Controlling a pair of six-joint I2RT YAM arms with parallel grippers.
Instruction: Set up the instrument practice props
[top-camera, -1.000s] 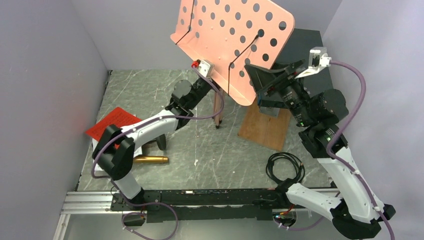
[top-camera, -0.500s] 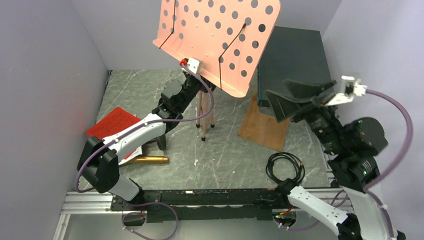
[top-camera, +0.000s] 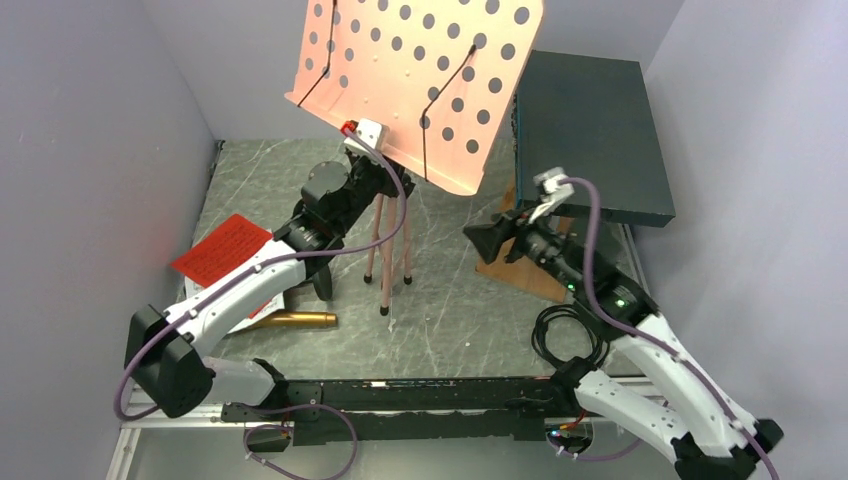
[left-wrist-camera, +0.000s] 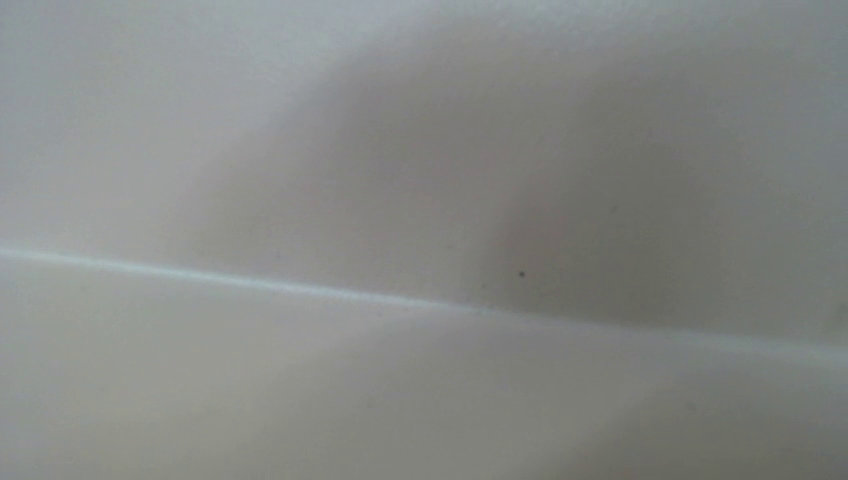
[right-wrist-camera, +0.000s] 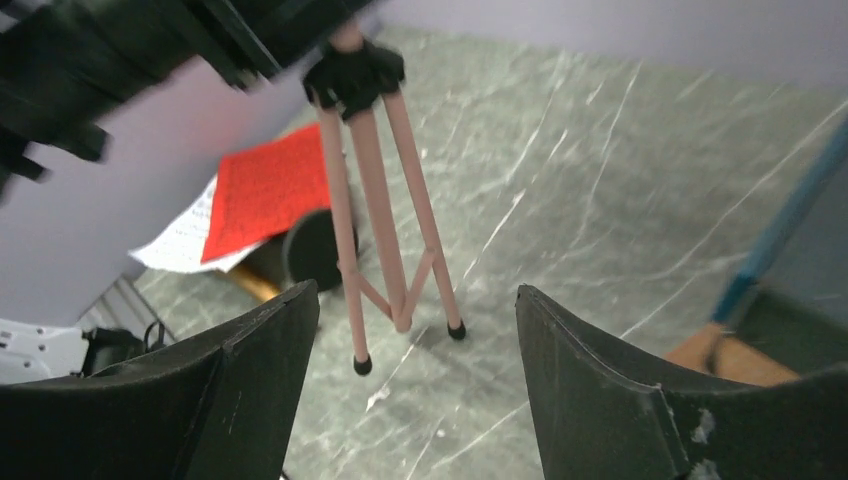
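— Which way is the pink music stand (top-camera: 420, 80) being pointed?

— Its long axis is being kept close to upright. The tripod legs (top-camera: 385, 250) are being spread downward, with the black-tipped feet being shown at the worktop (top-camera: 450, 320) near its middle. Whether every foot is being pressed down cannot be told. The perforated desk is being tilted back, its face being turned up and toward the near edge.

— How is it being presented to the eye?

— As a salmon-pink sheet that is being crossed by rows of round holes, with a folded lip along the lower edge and two thin black wire arms being laid over the face. The legs are being shown in the same pink.

— What is being done by the jaws?

— The jaws of the left gripper (top-camera: 378, 180) are being kept closed on the post just under the desk, though the contact is being partly hidden. Only a pale blur is being given by the left wrist view. The jaws of the right gripper (right-wrist-camera: 415, 300) are being held wide apart with nothing between them, being aimed at the legs from the right side.

— And the other props?

— The red sheet (top-camera: 222, 248) is being shown atop a white sheet (right-wrist-camera: 185, 240) by the left edge. The gold microphone (top-camera: 300, 320) is being laid flat toward the near-left corner, its length running along the near edge. The black mic stand (right-wrist-camera: 315, 250) is being shown just beyond it.
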